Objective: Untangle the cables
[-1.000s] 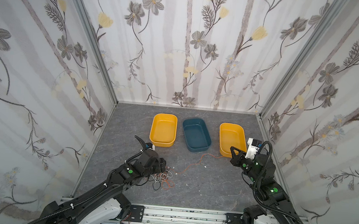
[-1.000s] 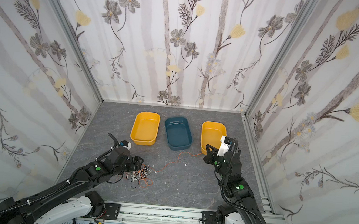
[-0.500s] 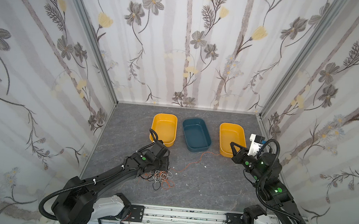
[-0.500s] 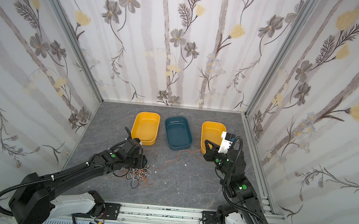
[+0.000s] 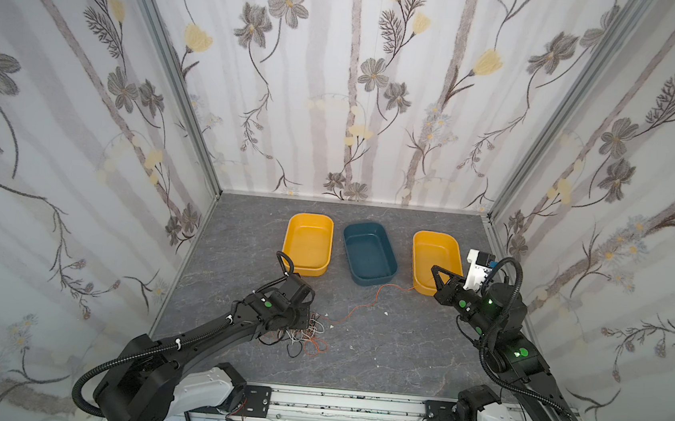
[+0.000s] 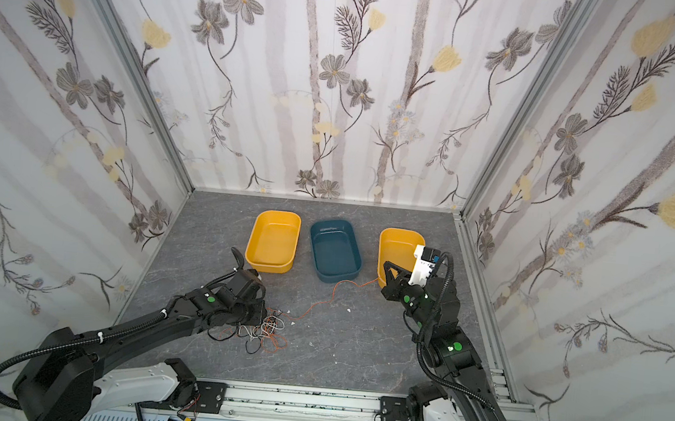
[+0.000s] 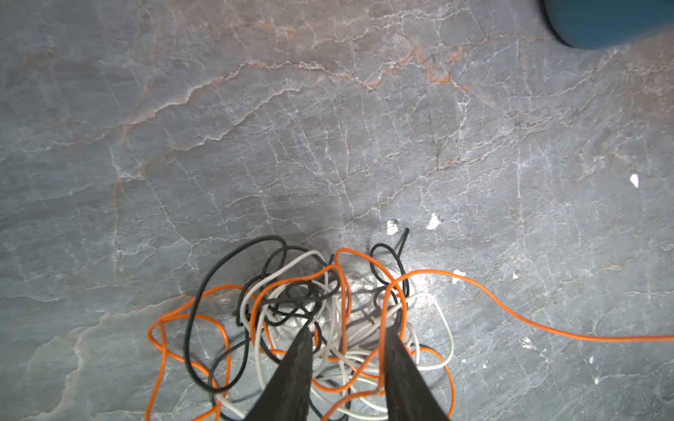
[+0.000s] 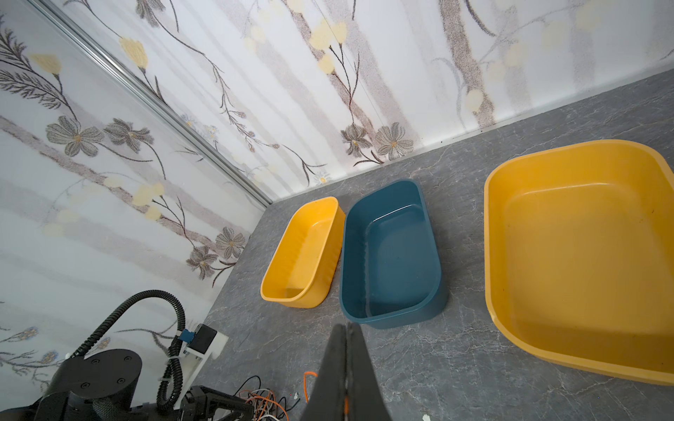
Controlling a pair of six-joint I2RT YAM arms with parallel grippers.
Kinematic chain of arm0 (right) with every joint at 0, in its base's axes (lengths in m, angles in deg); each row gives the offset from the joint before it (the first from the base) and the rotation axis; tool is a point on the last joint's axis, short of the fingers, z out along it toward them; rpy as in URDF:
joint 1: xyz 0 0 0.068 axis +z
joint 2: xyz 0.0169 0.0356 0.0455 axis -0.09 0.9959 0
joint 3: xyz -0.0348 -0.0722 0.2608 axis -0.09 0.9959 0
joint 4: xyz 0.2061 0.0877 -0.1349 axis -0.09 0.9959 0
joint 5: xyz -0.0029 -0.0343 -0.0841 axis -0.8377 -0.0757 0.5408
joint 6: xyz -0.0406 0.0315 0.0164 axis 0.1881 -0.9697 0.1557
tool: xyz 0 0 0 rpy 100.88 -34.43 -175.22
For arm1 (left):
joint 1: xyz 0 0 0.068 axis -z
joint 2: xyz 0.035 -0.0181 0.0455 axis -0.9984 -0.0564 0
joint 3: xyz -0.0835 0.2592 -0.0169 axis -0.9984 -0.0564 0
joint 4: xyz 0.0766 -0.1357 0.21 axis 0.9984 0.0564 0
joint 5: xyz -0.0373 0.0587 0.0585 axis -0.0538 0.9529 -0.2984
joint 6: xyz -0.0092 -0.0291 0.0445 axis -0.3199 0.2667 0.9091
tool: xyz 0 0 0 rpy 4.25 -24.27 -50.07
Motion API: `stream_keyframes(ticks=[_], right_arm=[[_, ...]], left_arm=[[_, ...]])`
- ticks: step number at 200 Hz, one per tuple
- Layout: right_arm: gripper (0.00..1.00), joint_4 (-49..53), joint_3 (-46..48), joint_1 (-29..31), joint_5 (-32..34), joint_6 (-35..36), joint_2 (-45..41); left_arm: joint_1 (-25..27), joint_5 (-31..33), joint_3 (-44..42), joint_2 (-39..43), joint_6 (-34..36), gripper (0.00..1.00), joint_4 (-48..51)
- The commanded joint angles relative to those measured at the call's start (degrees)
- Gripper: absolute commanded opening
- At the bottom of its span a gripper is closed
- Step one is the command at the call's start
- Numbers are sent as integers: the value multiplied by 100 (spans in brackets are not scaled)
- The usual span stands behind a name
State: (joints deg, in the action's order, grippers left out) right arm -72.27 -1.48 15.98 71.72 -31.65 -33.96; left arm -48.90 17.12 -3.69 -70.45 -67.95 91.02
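L gripper [image 7: 347, 330] narrowed amid cables [image 7: 330, 291], R gripper [image 8: 346, 328] closed, hold obscured, prob orange

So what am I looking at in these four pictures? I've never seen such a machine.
It's a robot: a left arm and a right arm, each ending in a two-fingered gripper. The two wide pictures come from two cameras overhead; the two close-ups come from a camera on each wrist. On the grey table stand a yellow tray, a blue tray and a second yellow tray, all empty, and a tangle of orange, white and black cables. The left gripper is open over the tangle, strands between its fingers. The right gripper is shut, apparently pinching one orange cable that trails from it.
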Motion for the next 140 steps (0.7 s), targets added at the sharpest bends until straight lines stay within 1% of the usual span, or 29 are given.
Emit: stream_keyframes(ticks=[1, 26, 42, 51, 70, 110, 140], right_arm=[[0, -207, 25, -5, -6, 19, -2], [0, -257, 132, 1, -18, 22, -22], [0, -297, 202, -2, -32, 14, -14], [0, -316, 258, -1, -53, 15, -9], [0, -402, 389, -4, -64, -17, -12], [0, -647, 646, -3, -249, -107, 107], [0, -882, 777, 28, -422, -235, 234]], left_arm=[[-22, 78, 34, -12, -34, 29, -210], [-18, 113, 162, -57, 21, 13, -194], [-24, 100, 247, -25, 69, 6, -160], [-25, 97, 272, 27, 71, 4, -148], [-24, 104, 373, 199, 38, 2, -64], [-23, 45, 803, 669, 45, 2, 243], [-23, -104, 1091, 940, 20, 2, 227]])
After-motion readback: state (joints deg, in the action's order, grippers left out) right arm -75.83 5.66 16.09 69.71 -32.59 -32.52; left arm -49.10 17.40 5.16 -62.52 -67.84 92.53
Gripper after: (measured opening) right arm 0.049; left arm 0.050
